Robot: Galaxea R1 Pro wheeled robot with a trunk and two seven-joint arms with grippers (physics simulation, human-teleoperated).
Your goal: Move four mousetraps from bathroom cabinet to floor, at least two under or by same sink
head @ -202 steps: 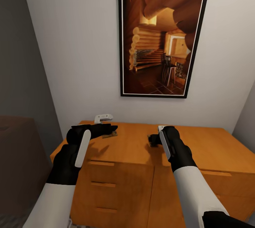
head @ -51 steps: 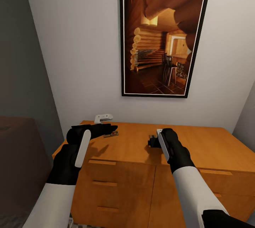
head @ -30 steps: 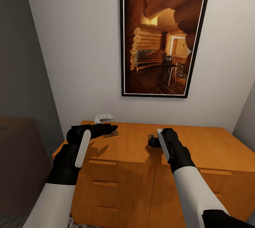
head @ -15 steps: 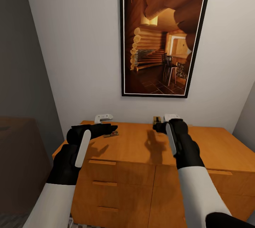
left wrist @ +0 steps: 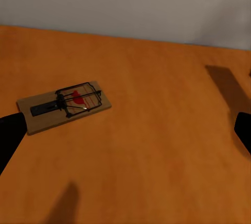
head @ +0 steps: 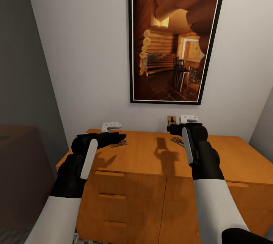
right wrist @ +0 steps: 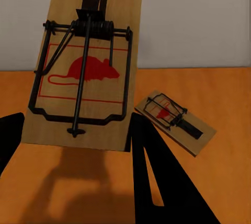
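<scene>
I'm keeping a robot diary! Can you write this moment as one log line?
right gripper: holds mousetrap, raised above cabinet | left gripper: open by second trap | third trap: on top

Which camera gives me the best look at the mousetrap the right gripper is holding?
The right wrist view: the held mousetrap is close up, its wire and red mouse mark plain. The head view shows it as a small tan sliver at the right gripper, above the cabinet.
</scene>
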